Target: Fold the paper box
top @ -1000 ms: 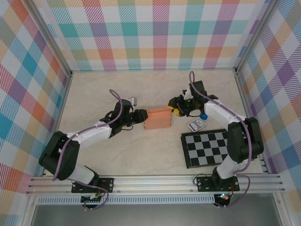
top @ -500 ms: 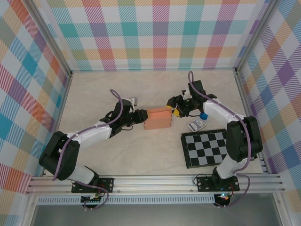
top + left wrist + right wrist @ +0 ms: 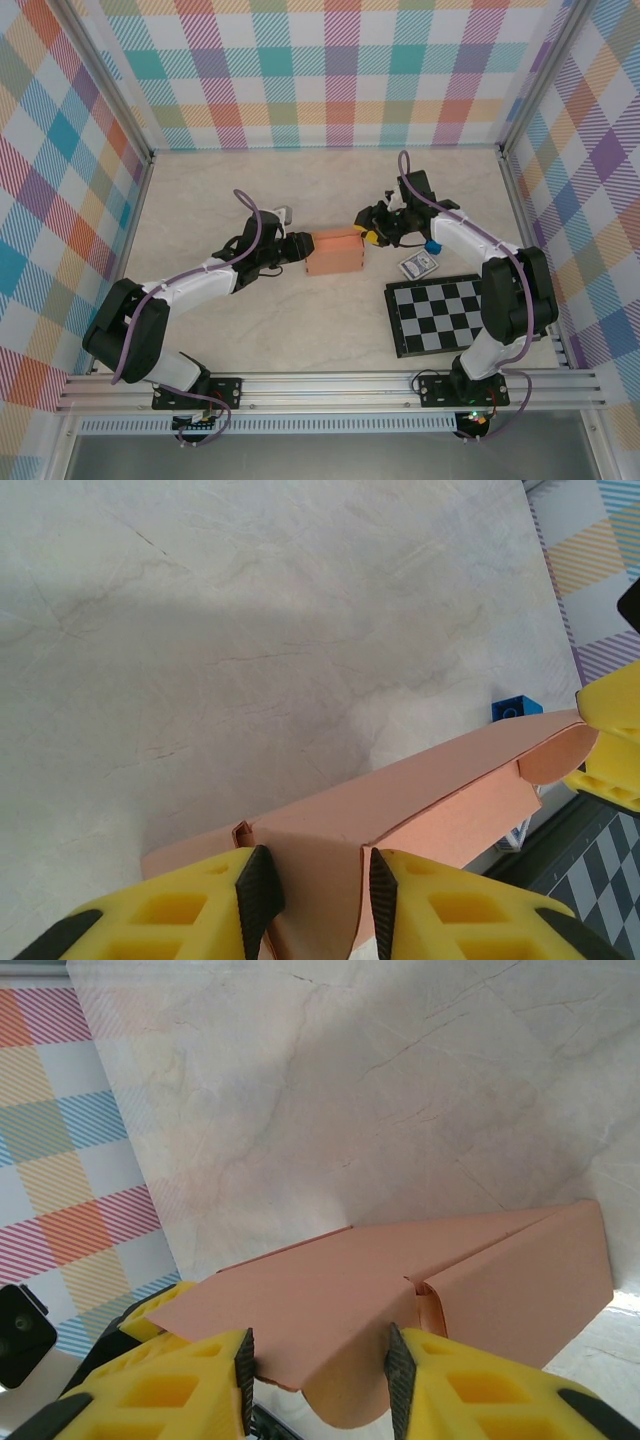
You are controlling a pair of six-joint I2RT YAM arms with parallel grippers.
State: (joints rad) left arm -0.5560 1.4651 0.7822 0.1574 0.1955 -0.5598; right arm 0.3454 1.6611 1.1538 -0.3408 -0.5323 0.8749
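Observation:
The paper box point(image 3: 335, 252) is a salmon-orange card box lying on the table between the two arms. My left gripper point(image 3: 305, 247) is at its left end. In the left wrist view the box point(image 3: 420, 800) runs away from the camera, and my left gripper point(image 3: 318, 880) is part open around the curved end flap. My right gripper point(image 3: 366, 236) is at the box's right end. In the right wrist view the box point(image 3: 380, 1270) has its rounded end flap hanging between the pads of my right gripper point(image 3: 318, 1370), which are part open.
A black-and-white checkered board point(image 3: 440, 312) lies at the front right. A small patterned card point(image 3: 417, 266) and a blue block point(image 3: 433, 245) sit just behind it, near the right arm. Plaid walls enclose the table.
The right gripper has shifted very slightly at the box's right end. The box and the left arm have stayed put.

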